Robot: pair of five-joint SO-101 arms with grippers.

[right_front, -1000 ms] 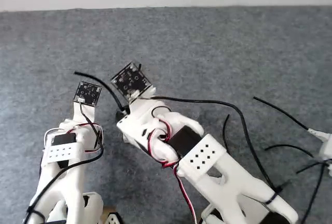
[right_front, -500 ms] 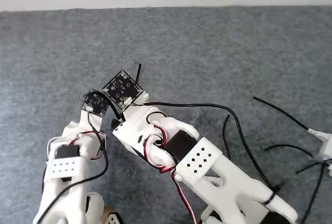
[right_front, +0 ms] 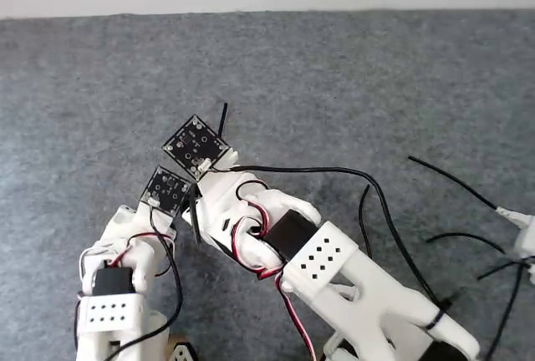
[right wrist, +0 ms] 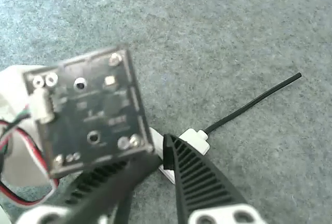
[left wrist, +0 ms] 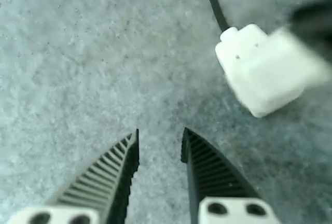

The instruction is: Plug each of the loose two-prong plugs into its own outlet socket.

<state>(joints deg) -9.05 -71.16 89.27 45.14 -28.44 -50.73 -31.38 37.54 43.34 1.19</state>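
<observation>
high view: two arms, left arm [right_front: 125, 252] and right arm [right_front: 334, 269], lean over the grey table [right_front: 376, 68] with their wrists close together. one thin cord [right_front: 223, 117] pokes out past them. at the right edge lies one white block [right_front: 522, 231] among at least four loose wires [right_front: 451, 179]. i cannot tell whether it is a plug or a socket. one plug at the right claw reads as plugged in, so i judge part of the task done.

left wrist view: the left claw [left wrist: 161, 133] is released, jaws apart, holding nothing. one plug [left wrist: 267, 73] joined to its socket is near, beyond the tips and apart from them.

right wrist view: the right claw [right wrist: 162, 157] looks clenched on that joined plug and socket. one board [right wrist: 85, 112] hides part of the grip.
</observation>
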